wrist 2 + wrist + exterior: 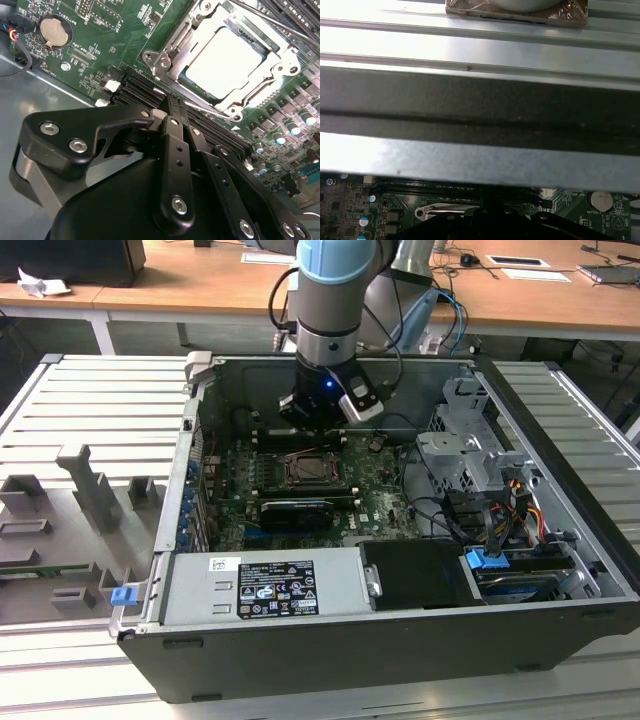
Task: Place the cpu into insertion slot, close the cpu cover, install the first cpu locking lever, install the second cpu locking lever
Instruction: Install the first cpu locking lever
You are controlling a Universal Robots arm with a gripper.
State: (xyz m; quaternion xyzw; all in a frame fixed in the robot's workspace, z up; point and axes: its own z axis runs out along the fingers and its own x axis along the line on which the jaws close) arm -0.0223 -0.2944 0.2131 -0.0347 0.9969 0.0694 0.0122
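The cpu (225, 60) lies with its pale face up inside the insertion slot (315, 472) on the green board. Over it, the silvery cpu cover (175, 50) is folded down flat, framing the chip. A thin metal lever rod (210, 107) runs along the socket edge nearest the memory slots. In the second wrist view my gripper (170, 106) has its black fingers pressed together with nothing between them, the tips just beside that rod's end. In the exterior view the gripper (315, 430) hangs low over the socket's far edge.
Black memory slots (135, 90) lie between my fingers and the socket. A coin battery (52, 30) sits farther off. Case walls, the power supply (265, 585), a drive cage (465, 455) and cables (500, 510) hem the board in. A black card (292, 512) lies in front of the socket.
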